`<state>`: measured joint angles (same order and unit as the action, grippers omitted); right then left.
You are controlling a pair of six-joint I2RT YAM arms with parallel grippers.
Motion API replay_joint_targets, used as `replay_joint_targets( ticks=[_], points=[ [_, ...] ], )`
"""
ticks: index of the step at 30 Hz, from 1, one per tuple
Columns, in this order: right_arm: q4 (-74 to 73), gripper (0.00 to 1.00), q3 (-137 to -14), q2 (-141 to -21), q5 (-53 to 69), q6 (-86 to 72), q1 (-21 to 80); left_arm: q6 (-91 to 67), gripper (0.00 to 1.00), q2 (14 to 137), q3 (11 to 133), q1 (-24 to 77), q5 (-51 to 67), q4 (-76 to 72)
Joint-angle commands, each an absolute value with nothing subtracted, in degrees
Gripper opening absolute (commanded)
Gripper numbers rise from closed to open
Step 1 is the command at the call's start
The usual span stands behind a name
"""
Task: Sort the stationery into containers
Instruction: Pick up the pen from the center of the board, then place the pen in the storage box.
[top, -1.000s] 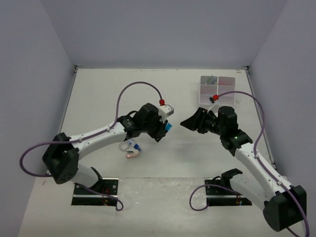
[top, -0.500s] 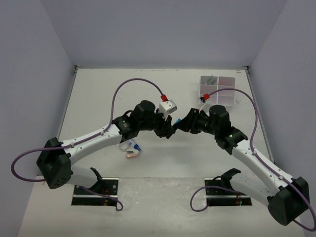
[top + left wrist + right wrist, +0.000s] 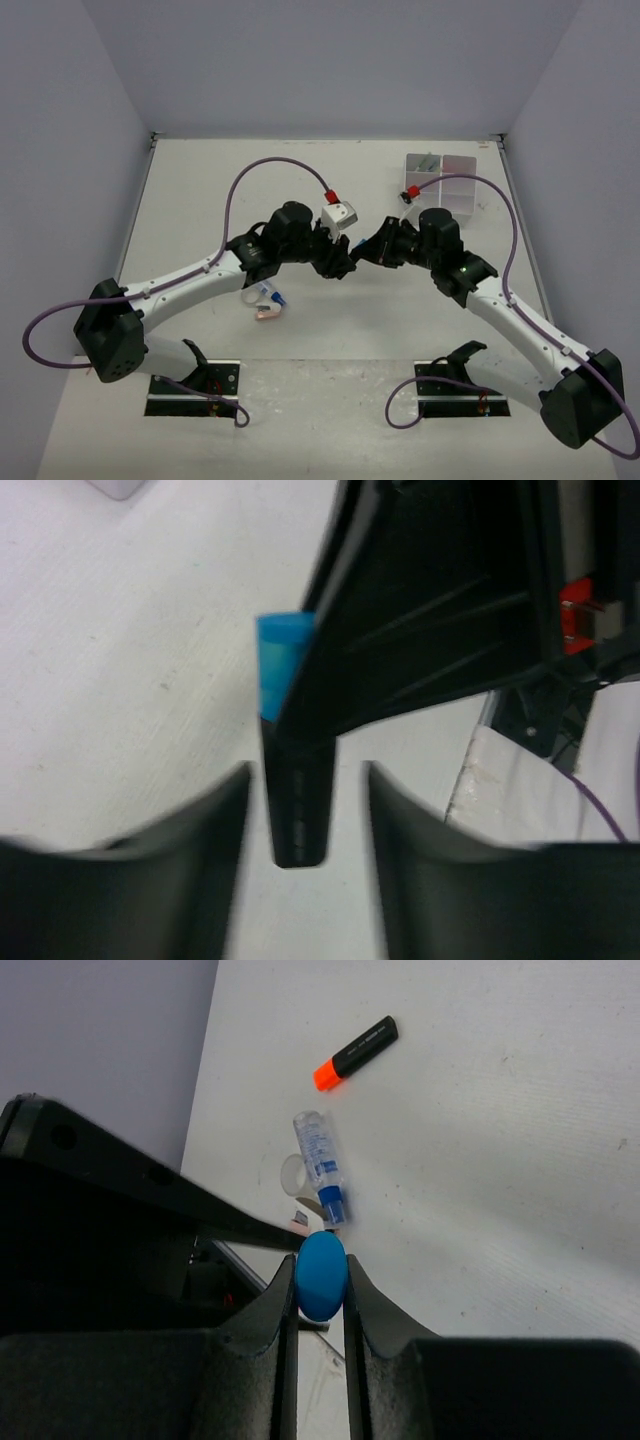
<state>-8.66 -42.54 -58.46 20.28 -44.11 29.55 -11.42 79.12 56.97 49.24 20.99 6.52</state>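
Blue at its cap, the black highlighter (image 3: 297, 800) hangs over mid-table. The right claw (image 3: 320, 1282) is clamped on the cap, while the left claw (image 3: 307, 780) stands apart beside the barrel, not touching it. Below lie an orange-capped highlighter (image 3: 355, 1052) and a small clear bottle (image 3: 318, 1160). The divided box (image 3: 441, 168) sits at the far right of the white table (image 3: 190, 200), between pale grey walls (image 3: 320, 70).

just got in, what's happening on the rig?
Looks like a mid-air handover. The right gripper is shut on the blue cap end of a black highlighter, while the left gripper stands open either side of its body. An orange-capped highlighter and a small clear bottle lie on the table; the organiser box sits far right.
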Motion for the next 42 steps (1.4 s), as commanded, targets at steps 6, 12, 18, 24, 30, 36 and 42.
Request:
replay_joint_targets(
  ticks=[6,12,18,24,30,36,42],
  points=[
    [-12.6,0.0,-51.8,-60.9,-11.8,-48.1,13.3,-18.3,1.0,76.0,64.7,50.0,-13.8,28.8],
    [-16.2,0.0,-61.4,-69.2,-42.9,-63.2,11.2,-18.9,1.0,72.7,64.4,50.1,-17.3,37.5],
    [-18.9,0.0,-72.9,-84.1,-50.7,-70.4,7.3,-17.9,1.0,64.8,59.9,50.1,-18.3,38.9],
    [-18.9,0.0,-78.4,-93.2,-51.2,-71.8,3.9,-17.8,1.0,62.3,57.4,50.0,-21.6,39.4],
    [-18.6,0.0,-82.4,-98.8,-49.9,-70.5,2.1,-17.1,1.0,62.4,56.7,50.0,-21.7,38.2],
    [-13.6,0.0,-82.4,-100.3,-47.9,-67.0,2.0,-16.3,1.0,63.0,55.7,50.0,-20.9,36.0],
    [-13.2,0.14,-85.9,-104.6,-46.2,-64.3,1.6,-16.4,1.0,64.6,55.7,50.1,-21.8,35.9]
  ],
)
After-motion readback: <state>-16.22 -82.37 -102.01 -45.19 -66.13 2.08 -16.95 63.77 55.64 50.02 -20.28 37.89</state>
